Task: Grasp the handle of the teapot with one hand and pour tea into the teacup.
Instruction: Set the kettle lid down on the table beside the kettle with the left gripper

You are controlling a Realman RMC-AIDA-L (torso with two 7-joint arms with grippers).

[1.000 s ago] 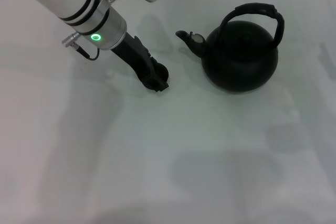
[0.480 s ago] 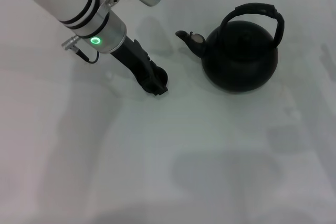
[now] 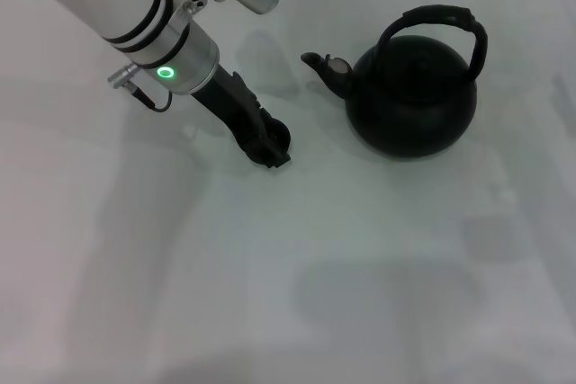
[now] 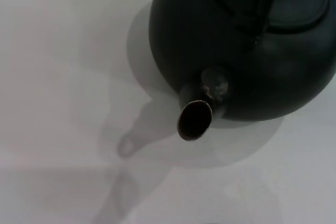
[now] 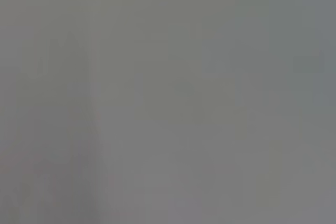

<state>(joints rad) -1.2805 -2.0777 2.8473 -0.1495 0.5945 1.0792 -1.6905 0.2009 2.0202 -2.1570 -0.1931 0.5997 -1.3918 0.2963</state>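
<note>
The matte black teapot (image 3: 412, 105) stands at the back right of the white table, its spout (image 3: 322, 65) pointing left and its arched handle (image 3: 441, 17) upright and free. My left gripper (image 3: 270, 148) reaches down left of the spout, shut on the tiny black teacup (image 3: 280, 132), of which only a rounded edge shows behind the fingers. The left wrist view looks down on the teapot (image 4: 247, 40) and the mouth of its spout (image 4: 195, 120); the cup does not show there. My right gripper is out of view, and the right wrist view shows only plain grey.
A white table surface (image 3: 360, 276) lies under everything, with soft shadows on it. The silver and white left forearm (image 3: 153, 33) crosses the back left corner.
My left gripper has slid slightly to the right and towards the front, and the teacup moved with it. The teapot has not moved.
</note>
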